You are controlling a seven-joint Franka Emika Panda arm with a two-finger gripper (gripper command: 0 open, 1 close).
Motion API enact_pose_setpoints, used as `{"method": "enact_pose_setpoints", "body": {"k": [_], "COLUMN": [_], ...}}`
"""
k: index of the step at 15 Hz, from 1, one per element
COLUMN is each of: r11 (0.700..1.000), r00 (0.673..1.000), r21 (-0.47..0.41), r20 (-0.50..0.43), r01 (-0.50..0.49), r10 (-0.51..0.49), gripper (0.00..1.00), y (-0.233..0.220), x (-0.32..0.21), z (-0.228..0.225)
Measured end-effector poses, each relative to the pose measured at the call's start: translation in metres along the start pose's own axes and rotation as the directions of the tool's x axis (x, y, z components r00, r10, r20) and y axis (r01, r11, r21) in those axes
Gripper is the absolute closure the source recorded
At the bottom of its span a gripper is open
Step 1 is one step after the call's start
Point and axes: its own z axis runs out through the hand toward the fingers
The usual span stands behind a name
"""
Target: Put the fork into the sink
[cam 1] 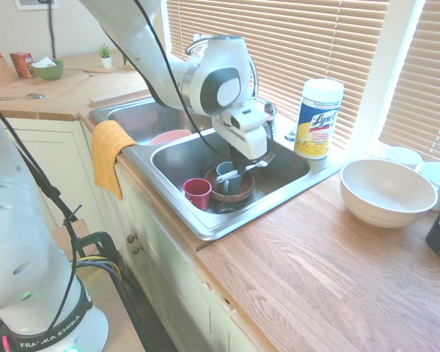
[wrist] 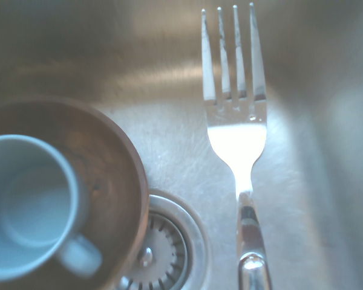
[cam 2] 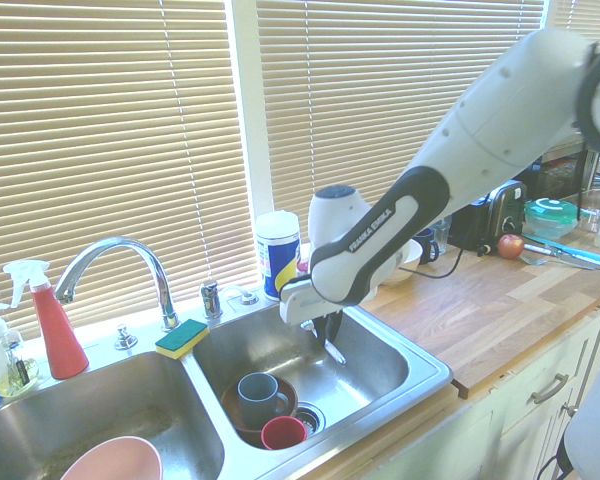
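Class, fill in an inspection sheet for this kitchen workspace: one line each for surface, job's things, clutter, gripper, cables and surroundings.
Surface: wooden countertop around a shiny two-basin steel sink.
Job's things: silver fork held above the right basin floor, tines pointing away from the gripper; not yet released.
Clutter: grey-blue mug standing in a brown bowl, red cup beside the drain, pink bowl in the other basin, yellow-green sponge on the rim, orange cloth draped over the sink's front edge.
Gripper: white gripper, jaws shut on the fork, pointing down into the basin.
Cables: black ones along the robot arm, a black cord on the counter.
Surroundings: window blinds, curved chrome faucet, wipes canister, red spray bottle.
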Motion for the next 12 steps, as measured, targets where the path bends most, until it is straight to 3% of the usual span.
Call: {"method": "enact_pose_setpoints", "body": {"k": [9, 10, 12], "r11": [0.999, 0.998, 0.998], "r00": [1.000, 1.000, 1.000], "r21": [-0.049, -0.055, -0.065], "r20": [-0.011, -0.006, 0.010], "r01": [0.013, 0.011, -0.014], "r10": [-0.014, -0.012, 0.015], "gripper": [1.00, 0.00, 0.00], "y": [0.015, 0.016, 0.019], "x": [-0.021, -0.024, -0.029], "z": [0.098, 0.103, 0.113]}}
